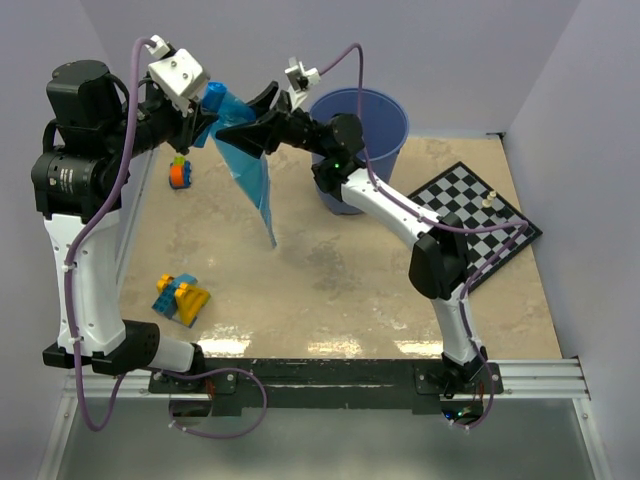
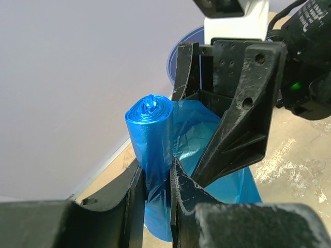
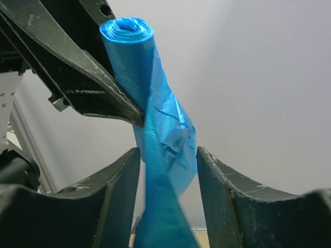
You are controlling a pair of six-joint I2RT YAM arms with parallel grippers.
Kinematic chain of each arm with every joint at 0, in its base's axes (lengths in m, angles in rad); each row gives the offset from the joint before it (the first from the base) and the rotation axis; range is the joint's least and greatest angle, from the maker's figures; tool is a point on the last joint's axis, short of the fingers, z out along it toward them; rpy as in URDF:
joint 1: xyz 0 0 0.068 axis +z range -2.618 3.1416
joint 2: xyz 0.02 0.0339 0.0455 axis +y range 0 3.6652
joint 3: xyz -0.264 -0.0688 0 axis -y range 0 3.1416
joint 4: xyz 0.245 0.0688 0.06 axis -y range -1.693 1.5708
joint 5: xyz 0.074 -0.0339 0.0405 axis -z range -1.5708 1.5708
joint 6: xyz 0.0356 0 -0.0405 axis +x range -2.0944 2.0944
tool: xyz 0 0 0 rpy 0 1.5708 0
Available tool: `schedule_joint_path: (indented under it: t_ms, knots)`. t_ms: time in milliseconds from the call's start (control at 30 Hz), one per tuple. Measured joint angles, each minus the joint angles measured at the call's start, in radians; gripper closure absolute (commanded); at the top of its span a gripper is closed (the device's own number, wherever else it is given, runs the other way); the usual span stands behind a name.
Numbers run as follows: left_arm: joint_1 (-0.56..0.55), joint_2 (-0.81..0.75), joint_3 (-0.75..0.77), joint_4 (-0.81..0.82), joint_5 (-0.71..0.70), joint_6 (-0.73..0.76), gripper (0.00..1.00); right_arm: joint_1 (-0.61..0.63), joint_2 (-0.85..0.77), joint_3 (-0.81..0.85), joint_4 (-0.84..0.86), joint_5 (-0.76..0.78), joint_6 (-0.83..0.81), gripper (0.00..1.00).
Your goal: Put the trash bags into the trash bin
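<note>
High above the surface (image 1: 330, 280), left of the trash bin (image 1: 388, 140) in the top view, the left pincer (image 2: 155, 181) is pinching the rolled trash bags (image 2: 150, 134) around the roll's middle, and the roll stands upright between its fingers. The right pincer (image 3: 168, 157) is spread, its fingers straddling the loose film that hangs from the roll (close on both sides, not pressed on it). That film looks feather-light, limp and slick, so it would likely slip or stretch. The tight roll is the firmer hold, and a tug on the tail would probably unspool more. The trash bin stands open-topped on the surface; what shows of its inside holds nothing I can make out.
</note>
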Motion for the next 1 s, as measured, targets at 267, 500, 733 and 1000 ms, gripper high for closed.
schedule_joint_path:
  t_ms: [267, 500, 733, 1000]
  knots:
    - [0.000, 0.000, -0.001, 0.000, 0.003, 0.000, 1.00, 0.002, 0.009, 0.001, -0.001, 0.029, 0.014, 0.69]
    - [0.000, 0.000, -0.004, 0.001, 0.003, 0.000, 1.00, 0.002, 0.009, 0.005, 0.000, 0.052, 0.029, 0.97]
    - [0.000, -0.002, -0.010, 0.003, 0.003, -0.005, 1.00, 0.002, 0.009, 0.005, 0.001, 0.052, 0.043, 1.00]
    - [0.000, -0.002, -0.013, 0.014, 0.003, -0.021, 1.00, 0.002, 0.009, 0.004, 0.006, 0.052, 0.071, 0.83]
